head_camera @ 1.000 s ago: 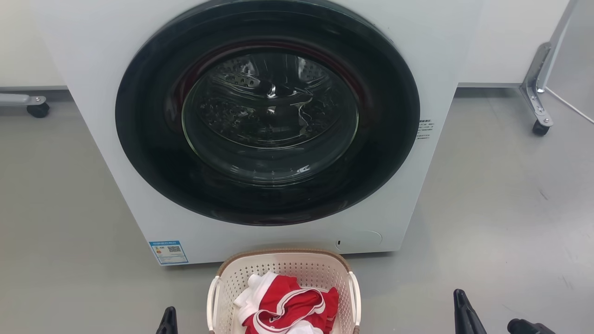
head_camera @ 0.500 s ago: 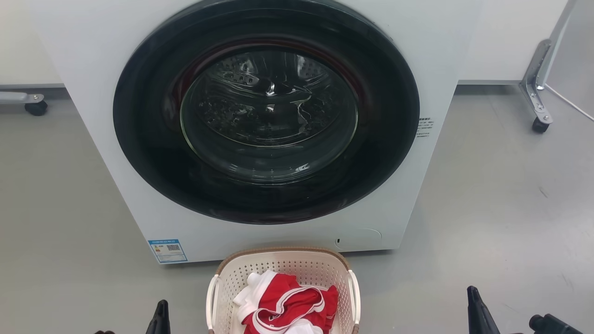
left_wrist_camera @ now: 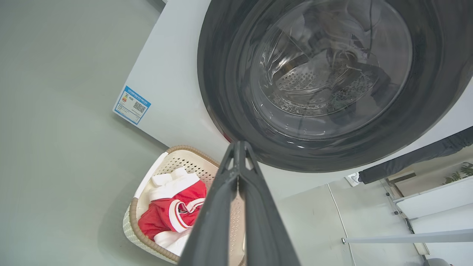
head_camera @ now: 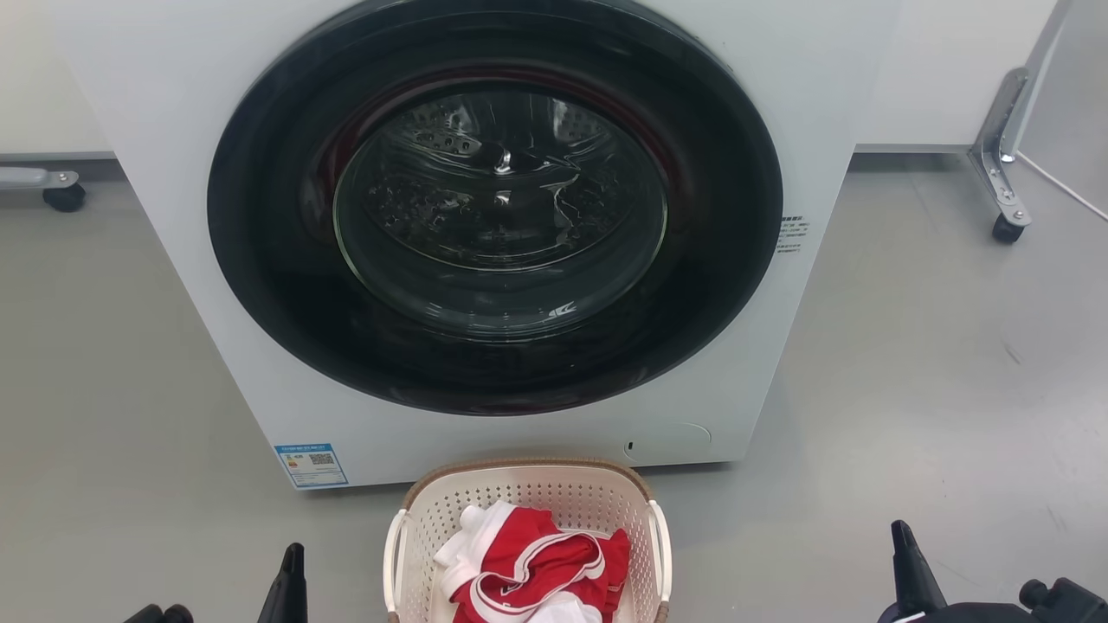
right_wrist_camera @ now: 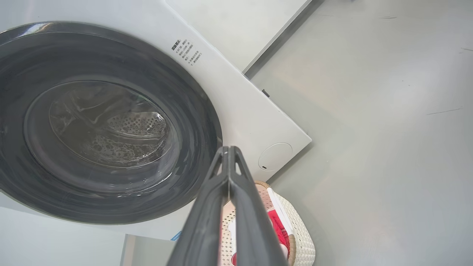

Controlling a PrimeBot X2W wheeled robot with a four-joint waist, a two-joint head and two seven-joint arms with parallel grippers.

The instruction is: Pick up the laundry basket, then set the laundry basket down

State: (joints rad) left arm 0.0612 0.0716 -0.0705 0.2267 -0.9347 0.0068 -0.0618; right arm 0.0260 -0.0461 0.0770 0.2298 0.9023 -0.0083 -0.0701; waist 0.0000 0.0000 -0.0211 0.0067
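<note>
One laundry basket [head_camera: 521, 497], one washer [head_camera: 498, 216].

The right gripper [right_wrist_camera: 229, 150], fingers [right_wrist_camera: 205, 221] pressed together, hangs before a washing machine [right_wrist_camera: 244, 111]; the laundry basket [right_wrist_camera: 301, 240] of red clothes [right_wrist_camera: 278, 226] sits at its foot.

Basket [head_camera: 554, 497] is cream-white and perforated with a brown woven rim, clothes [head_camera: 537, 562] are red with white trim, washer [head_camera: 173, 173] white, door [head_camera: 260, 260] black, label [head_camera: 311, 465] blue, floor [head_camera: 935, 389] plain grey.

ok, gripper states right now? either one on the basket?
Left gripper: closed, holding nothing, clear of the laundry basket.
Right gripper: closed, holding nothing, also clear of it.
</note>
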